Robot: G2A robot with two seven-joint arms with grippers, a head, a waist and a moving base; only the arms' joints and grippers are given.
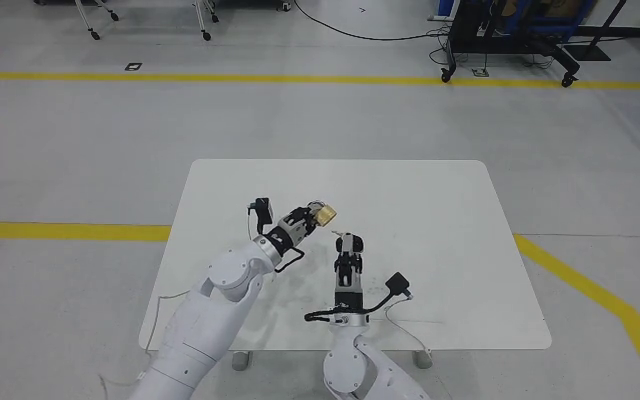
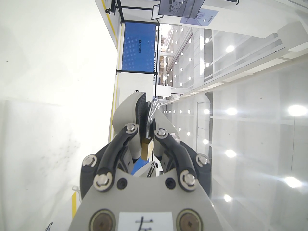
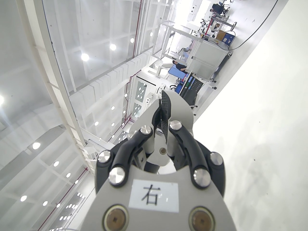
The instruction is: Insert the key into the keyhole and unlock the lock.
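The left gripper (image 1: 314,215) hangs above the middle of the white surface (image 1: 440,200), its fingers (image 2: 127,111) clamped on the brass lock (image 1: 325,212). The lock's silver shackle (image 2: 152,111) shows between the pads. Just to the right and a little nearer, the right gripper (image 1: 347,242) points toward the far side with its fingers (image 3: 180,106) pressed together, and I cannot tell whether the key sits between them. The two grippers are close to each other but apart.
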